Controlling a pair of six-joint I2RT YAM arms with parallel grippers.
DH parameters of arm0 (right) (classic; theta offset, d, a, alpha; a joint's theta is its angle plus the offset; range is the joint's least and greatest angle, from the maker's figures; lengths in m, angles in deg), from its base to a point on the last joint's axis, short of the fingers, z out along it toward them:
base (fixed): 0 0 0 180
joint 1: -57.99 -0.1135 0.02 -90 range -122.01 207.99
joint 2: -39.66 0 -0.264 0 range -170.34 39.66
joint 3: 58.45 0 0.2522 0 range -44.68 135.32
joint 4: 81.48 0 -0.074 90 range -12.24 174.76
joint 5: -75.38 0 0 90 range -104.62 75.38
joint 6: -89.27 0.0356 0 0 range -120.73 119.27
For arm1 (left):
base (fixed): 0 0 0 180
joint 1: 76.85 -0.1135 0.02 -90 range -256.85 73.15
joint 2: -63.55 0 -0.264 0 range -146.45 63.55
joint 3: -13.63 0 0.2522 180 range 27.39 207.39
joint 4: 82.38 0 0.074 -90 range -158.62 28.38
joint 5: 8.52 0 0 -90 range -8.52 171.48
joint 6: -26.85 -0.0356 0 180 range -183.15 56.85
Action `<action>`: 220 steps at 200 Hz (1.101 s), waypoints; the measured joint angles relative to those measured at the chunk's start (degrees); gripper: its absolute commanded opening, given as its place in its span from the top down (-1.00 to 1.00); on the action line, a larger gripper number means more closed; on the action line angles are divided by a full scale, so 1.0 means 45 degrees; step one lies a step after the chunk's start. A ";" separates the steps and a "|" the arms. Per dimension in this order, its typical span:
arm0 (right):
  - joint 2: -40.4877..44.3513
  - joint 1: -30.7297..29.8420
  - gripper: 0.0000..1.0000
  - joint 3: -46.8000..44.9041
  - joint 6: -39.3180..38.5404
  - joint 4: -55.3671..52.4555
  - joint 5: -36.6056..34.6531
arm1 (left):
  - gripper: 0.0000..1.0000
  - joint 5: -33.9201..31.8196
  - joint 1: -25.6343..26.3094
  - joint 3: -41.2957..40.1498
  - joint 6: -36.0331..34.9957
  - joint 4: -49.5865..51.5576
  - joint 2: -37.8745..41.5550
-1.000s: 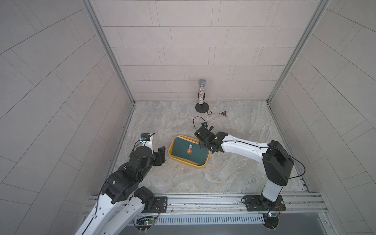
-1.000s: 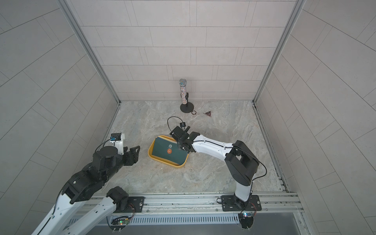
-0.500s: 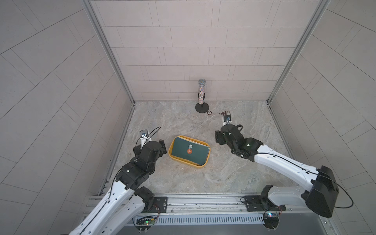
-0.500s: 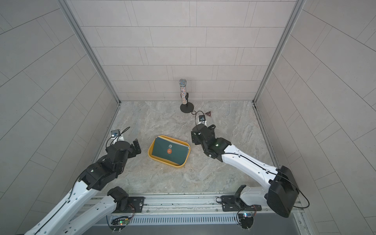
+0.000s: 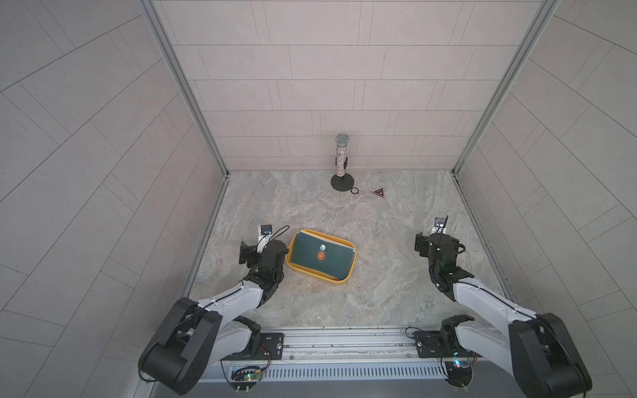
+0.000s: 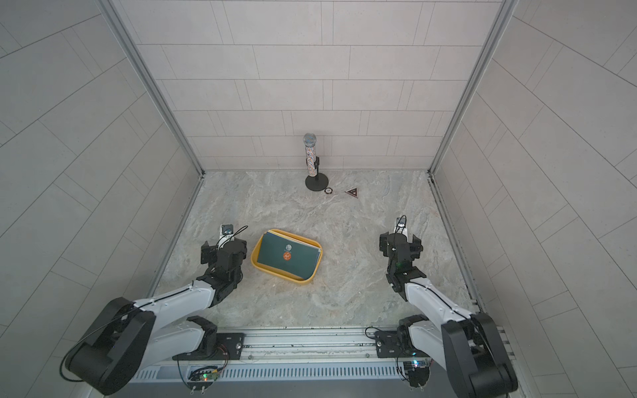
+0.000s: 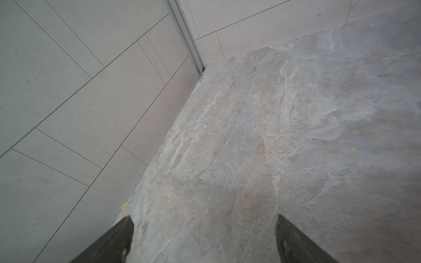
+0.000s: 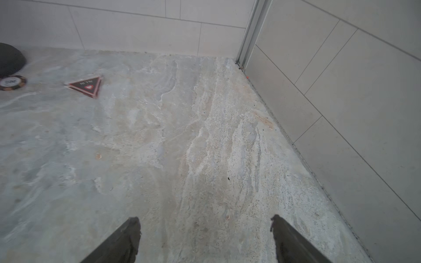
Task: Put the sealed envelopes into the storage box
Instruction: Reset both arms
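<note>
The left claw [image 7: 204, 224] is spread wide, its two dark fingers [image 7: 116, 243] far apart with only bare table [image 7: 250, 141] between them; it holds nothing and touches nothing. It points toward the corner where the table meets the left wall, and in both top views its arm sits just beside the left end of the box [image 5: 316, 277]. The right claw [image 8: 205, 220] is spread about as wide, also holding nothing, with bare table under it. It sits well apart from the box, over by the right wall. The single yellow box lies on the table between the two arms, nearer the left one, turned at a slight angle. The envelopes [image 5: 327, 265] lie stacked flat inside it. The top one is dark green and carries two round stickers, a pale one [image 5: 322, 246] and a red one [image 5: 321, 256] just beside it. Thin edges of others, yellowish along the far side and blue at the right end, peek out beneath it, but how many make up the stack cannot be told. No envelope lies outside the box in either top view. Against the back wall stands one glittery microphone [image 5: 341, 158], upright on a round black base [image 5: 342, 182]. Just beside the base lies one small round token [image 5: 354, 190], and near that one small dark triangle [image 5: 379, 192] with a red mark, as the right wrist view shows.
</note>
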 measured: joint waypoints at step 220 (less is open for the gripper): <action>-0.4949 0.1637 -1.00 0.0403 -0.0627 0.6921 0.2642 | -1.00 0.7796 -0.4114 0.2234 0.0719 -0.2822 -0.4129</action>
